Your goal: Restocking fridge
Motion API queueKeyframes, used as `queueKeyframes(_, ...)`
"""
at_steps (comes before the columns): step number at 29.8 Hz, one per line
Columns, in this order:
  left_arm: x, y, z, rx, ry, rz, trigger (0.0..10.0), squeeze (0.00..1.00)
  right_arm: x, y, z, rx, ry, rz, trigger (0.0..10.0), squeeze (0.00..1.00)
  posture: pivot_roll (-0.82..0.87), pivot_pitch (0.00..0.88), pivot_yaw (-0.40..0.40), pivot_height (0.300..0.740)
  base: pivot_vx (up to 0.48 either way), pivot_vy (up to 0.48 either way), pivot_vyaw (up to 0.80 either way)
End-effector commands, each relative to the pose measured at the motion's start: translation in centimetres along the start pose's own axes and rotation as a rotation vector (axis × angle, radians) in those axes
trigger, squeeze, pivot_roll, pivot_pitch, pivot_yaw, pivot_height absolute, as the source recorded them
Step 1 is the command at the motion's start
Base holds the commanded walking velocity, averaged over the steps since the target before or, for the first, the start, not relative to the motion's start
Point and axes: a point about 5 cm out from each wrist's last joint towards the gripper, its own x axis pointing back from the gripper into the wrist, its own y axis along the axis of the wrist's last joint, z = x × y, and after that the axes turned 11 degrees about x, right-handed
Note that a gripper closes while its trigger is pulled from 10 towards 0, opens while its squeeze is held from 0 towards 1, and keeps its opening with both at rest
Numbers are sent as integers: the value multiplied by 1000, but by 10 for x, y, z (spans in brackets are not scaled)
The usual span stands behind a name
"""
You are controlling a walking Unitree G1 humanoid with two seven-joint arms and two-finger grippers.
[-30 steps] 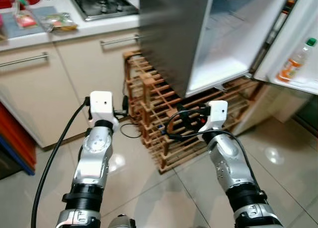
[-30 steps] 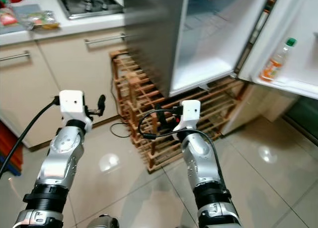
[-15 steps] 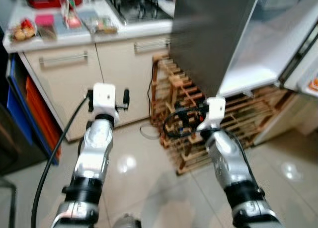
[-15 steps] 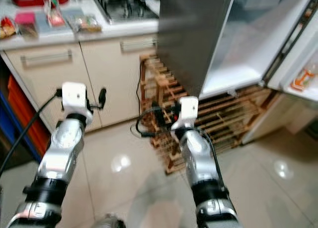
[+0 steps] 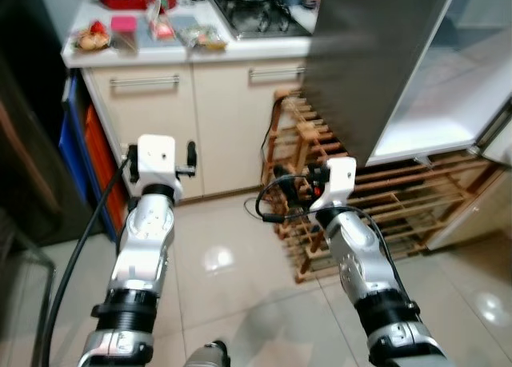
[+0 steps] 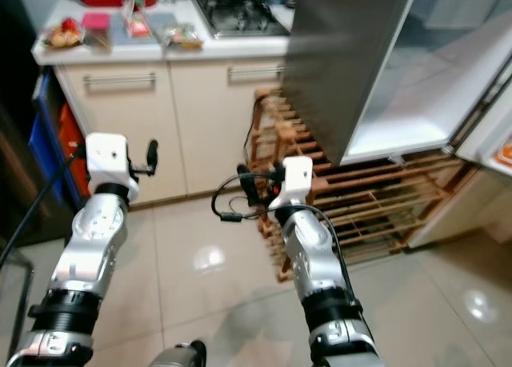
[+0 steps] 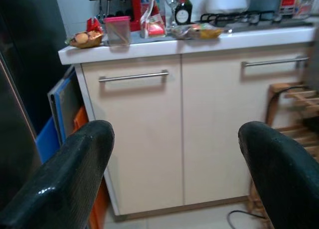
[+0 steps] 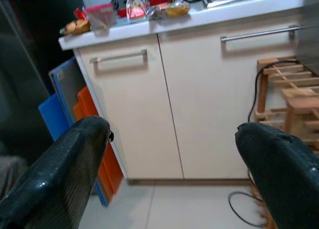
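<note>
Both my arms are raised in front of me, bent at the elbow, silver forearms angled up and forward. My left hand holds nothing, its two black fingers spread wide apart. My right hand is level with it, also empty, fingers equally wide.

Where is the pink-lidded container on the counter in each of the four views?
Left eye view: pink-lidded container near the counter's left end, top left.
Right eye view: same spot on the counter, top left.
Left wrist view: upper left, beside a bowl of food.
Right wrist view: upper left, by the same bowl.
Shared landmark: the cabinet handle just below it.
</note>
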Motion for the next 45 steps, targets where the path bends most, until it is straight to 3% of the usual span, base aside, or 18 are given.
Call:
queueKeyframes(1, -1, 1, -2, -31, 5, 11, 10000, 0, -1, 2, -2, 4, 1, -5, 10000, 0, -43, 0, -24, 740, 0, -454, 438)
queueKeyframes(10, 3, 2, 6, 28, 32, -13, 10000, 0, 1, -3, 2, 29, 34, 20, 10000, 0, -16, 0, -52, 740, 30, -44, 436)
queueKeyframes(16, 3, 3, 13, 22, 61, -20, 10000, 0, 2, -11, -5, 37, -20, 74, 10000, 0, -7, 0, -51, 740, 471, 0, 233)
queueKeyframes(26, 2, 5, 11, 9, 43, -23, 10000, 0, 4, -10, -3, 46, -16, 47, 10000, 0, -14, 0, -46, 740, 480, 0, 260)
queueKeyframes(37, -2, 25, 3, -8, 22, -123, 10000, 0, -2, -9, -3, 60, -25, 61, 10000, 0, -1, 0, -57, 740, 480, 0, 0)
queueKeyframes(45, -3, 26, 10, 5, 55, -126, 10000, 0, -9, -3, 0, 65, -49, 32, 10000, 0, 10, 0, -52, 740, 480, 0, 0)
